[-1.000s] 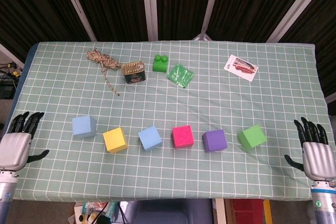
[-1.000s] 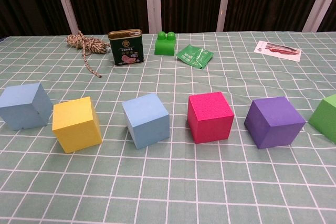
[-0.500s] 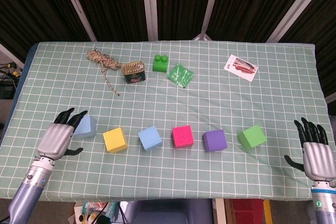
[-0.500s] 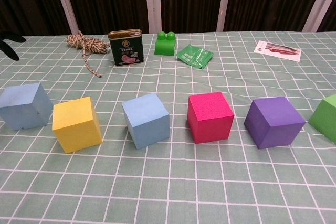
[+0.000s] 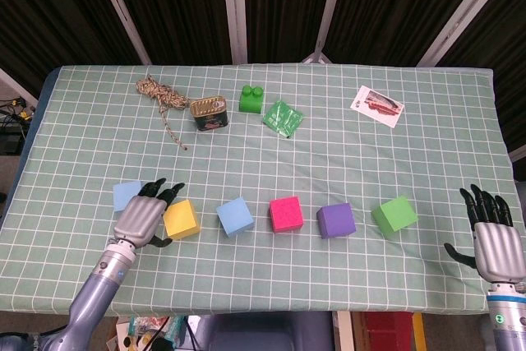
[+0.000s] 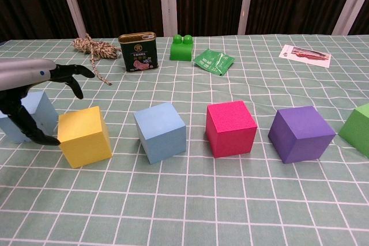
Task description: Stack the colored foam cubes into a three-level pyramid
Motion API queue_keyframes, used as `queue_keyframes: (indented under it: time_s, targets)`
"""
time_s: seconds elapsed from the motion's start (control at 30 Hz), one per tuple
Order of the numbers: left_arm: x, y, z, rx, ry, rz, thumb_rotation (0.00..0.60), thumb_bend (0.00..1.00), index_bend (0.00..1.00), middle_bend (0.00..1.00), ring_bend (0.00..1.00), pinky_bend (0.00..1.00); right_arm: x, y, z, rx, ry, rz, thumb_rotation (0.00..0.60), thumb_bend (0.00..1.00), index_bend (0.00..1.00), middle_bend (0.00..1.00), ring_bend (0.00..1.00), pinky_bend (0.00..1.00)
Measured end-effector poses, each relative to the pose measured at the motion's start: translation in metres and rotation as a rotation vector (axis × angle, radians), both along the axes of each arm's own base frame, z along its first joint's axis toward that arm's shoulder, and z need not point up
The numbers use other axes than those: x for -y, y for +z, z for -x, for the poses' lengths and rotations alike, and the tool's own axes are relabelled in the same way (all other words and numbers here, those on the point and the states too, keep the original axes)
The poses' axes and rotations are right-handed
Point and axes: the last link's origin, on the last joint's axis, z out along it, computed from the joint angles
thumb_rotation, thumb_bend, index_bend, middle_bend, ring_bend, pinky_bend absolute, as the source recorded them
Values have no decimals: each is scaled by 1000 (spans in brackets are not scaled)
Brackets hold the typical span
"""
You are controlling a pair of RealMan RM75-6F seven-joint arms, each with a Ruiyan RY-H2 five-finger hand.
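Six foam cubes lie in a row on the checked cloth: light blue (image 5: pixel 125 194), yellow (image 5: pixel 183 219), blue (image 5: pixel 235 216), pink (image 5: pixel 286 214), purple (image 5: pixel 336 220) and green (image 5: pixel 394 214). None is stacked. My left hand (image 5: pixel 145 216) hovers open between the light blue cube (image 6: pixel 26 113) and the yellow cube (image 6: pixel 85 136), partly hiding the light blue one. Its fingers (image 6: pixel 69 73) are spread above them and its thumb reaches down by the yellow cube's left side. My right hand (image 5: pixel 494 241) stays open at the table's right front edge, apart from the green cube (image 6: pixel 357 126).
At the back lie a coiled rope (image 5: pixel 160 96), a green tin can (image 5: pixel 209 113), a green toy brick (image 5: pixel 251 99), a green packet (image 5: pixel 282 117) and a printed card (image 5: pixel 377 105). The table's front edge runs just behind my right hand.
My left hand has swung in from the table's left edge to over the light blue and yellow cubes. The right hand and all cubes have stayed put.
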Motion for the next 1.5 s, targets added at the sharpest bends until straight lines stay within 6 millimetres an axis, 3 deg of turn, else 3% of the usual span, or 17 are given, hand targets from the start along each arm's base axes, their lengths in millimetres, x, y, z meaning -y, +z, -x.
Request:
queue_keyframes:
  time_s: [0.4,0.83,1.5]
  targets:
    - [-5,-20,-8,-35,24,7,600,157,66,266,32,102,0,-1,0,10,-4,-5,600,184,0,0,0,0]
    - [-12,-33,-15,-49,10,-2,600,262,98,338,53,120,1,0,1,25,-16,-3,600,185,0,0,0,0]
    - [-45,-52,-40,-50,-51,-26,600,267,110,350,62,120,2,0,1,44,-24,-2,600,185,0,0,0,0]
